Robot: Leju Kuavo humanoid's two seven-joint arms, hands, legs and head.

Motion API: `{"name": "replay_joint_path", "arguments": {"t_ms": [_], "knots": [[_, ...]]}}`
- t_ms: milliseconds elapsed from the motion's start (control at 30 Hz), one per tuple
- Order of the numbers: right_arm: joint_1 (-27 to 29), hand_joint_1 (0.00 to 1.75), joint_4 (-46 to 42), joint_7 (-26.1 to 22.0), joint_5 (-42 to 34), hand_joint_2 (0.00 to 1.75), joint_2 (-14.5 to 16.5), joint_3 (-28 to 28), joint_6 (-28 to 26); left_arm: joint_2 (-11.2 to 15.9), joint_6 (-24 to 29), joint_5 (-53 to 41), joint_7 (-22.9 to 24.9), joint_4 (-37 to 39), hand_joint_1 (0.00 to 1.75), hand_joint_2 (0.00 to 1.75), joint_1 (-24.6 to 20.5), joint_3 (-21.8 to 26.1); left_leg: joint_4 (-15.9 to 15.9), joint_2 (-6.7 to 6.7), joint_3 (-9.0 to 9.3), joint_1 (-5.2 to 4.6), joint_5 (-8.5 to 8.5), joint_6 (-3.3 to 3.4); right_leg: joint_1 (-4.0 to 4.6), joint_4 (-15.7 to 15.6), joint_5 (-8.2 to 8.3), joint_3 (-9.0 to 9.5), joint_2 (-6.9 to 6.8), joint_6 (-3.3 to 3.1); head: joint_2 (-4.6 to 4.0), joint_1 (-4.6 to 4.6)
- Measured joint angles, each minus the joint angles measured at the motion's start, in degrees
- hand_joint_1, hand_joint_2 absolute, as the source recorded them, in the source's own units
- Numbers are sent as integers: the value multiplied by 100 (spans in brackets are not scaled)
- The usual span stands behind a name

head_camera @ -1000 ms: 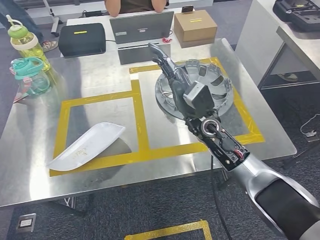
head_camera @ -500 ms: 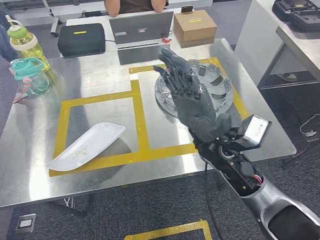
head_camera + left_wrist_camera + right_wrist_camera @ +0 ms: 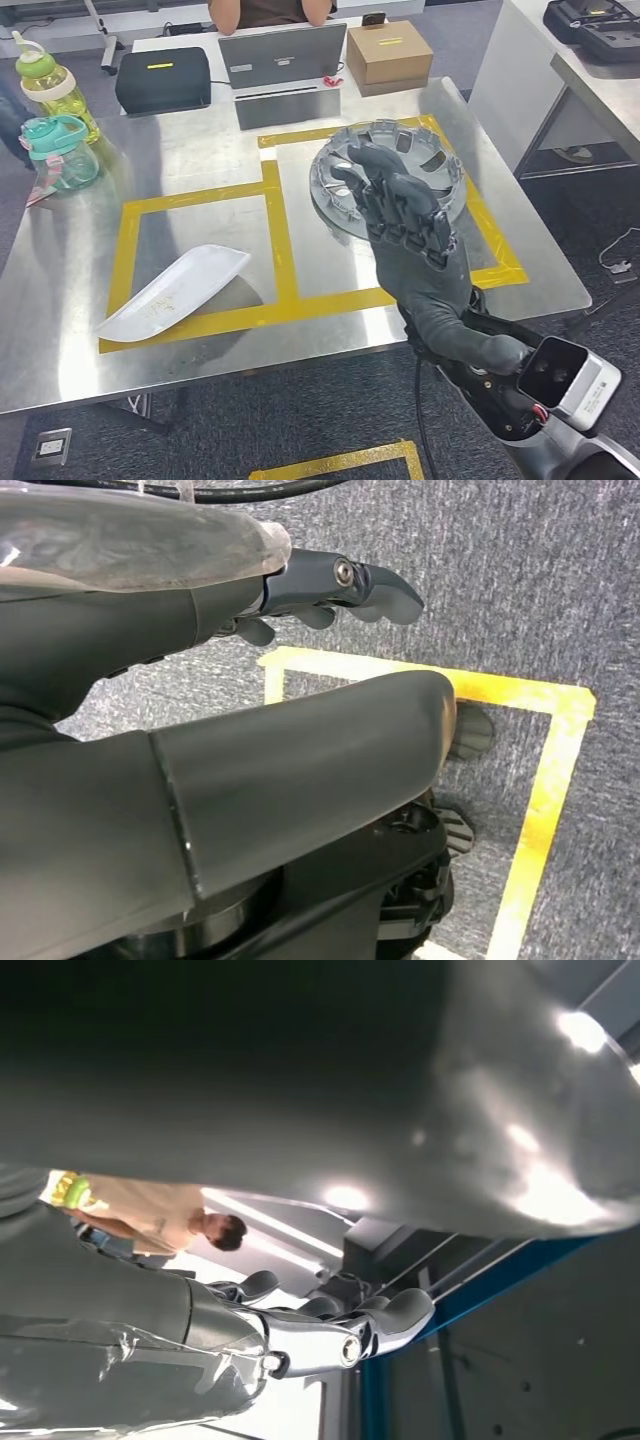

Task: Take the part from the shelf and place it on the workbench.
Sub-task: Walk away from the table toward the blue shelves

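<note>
I see the part (image 3: 387, 178), a round grey casting, lying flat on the counter (image 3: 189, 160) inside the yellow tape, just beyond my right hand (image 3: 411, 240). That hand hovers upright, fingers bent and close together, empty. My left hand (image 3: 332, 585) hangs empty over the floor, fingers loose. Two bottles (image 3: 53, 110) stand far off, contents unclear.
</note>
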Motion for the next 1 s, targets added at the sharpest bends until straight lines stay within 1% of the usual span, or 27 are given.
{"name": "replay_joint_path", "arguments": {"t_ms": [433, 733, 867, 1000], "knots": [[14, 0, -284, 46, 6, 0, -15, 27, -11, -36, -10, 55, 73, 0, 0, 0, -1, 1, 0, 0, 2, 0, 0, 0, 0, 0, 0, 3, 0, 0, 0, -1], [11, 0, -320, 139, 9, 0, -44, 66, -21, -60, -82, 225, 251, 0, 0, 0, 6, 76, 0, -1, 2, 0, 0, 0, 0, 0, 0, 4, 0, 0, 0, -1], [13, 0, -335, 166, 10, 0, -47, 86, -34, -62, -87, 227, 329, 0, 0, 0, 6, 95, 14, -1, 1, -4, -13, 18, -22, -6, 1, 9, 0, 3, 0, -1], [12, 0, -335, 176, 10, 0, -51, 96, -39, -62, -78, 230, 384, 0, 0, 0, 5, 101, 40, -1, -4, -7, -31, 43, -27, -6, -6, 17, -1, 14, 0, -3]]}}
